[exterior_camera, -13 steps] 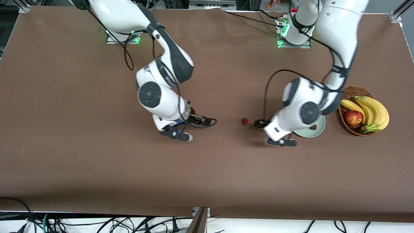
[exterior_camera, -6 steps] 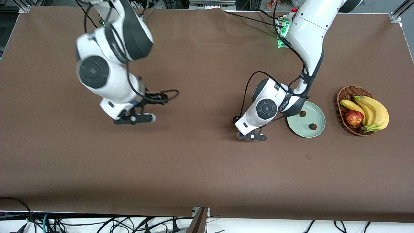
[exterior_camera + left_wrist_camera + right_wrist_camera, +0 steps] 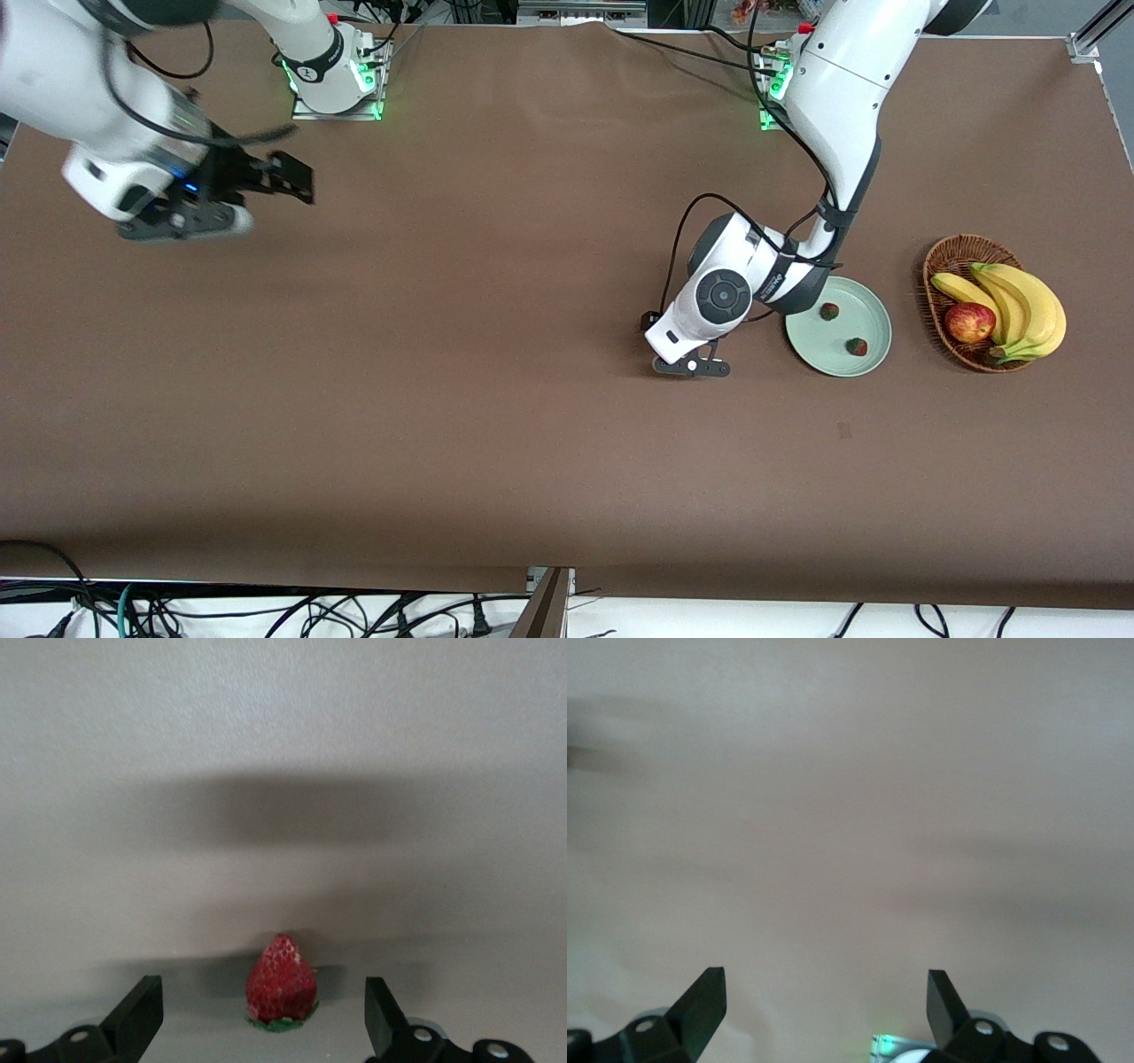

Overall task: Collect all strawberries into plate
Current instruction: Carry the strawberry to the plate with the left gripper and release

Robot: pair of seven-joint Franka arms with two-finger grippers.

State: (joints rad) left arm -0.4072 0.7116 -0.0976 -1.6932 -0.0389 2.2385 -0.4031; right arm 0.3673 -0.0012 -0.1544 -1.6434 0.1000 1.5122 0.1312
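One strawberry point(image 3: 282, 983) stands on the brown table between the open fingers of my left gripper point(image 3: 264, 1012); the fingers do not touch it. In the front view this berry is hidden under the left hand. My left gripper point(image 3: 693, 366) is low over the table beside the mint-green plate point(image 3: 813, 351), toward the right arm's end of it. Two more strawberries point(image 3: 829, 311) point(image 3: 856, 346) lie on the plate. My right gripper point(image 3: 182, 221) is open and empty in the air at the right arm's end of the table; it also shows in the right wrist view point(image 3: 826, 1003).
A brown wicker basket point(image 3: 950, 259) with bananas point(image 3: 1028, 301) and a red apple point(image 3: 969, 322) stands beside the plate toward the left arm's end. Cables hang along the table's front edge.
My right arm has swung away from the table's middle to its own end. My left gripper has moved from the plate to over the lone strawberry and settled around it.
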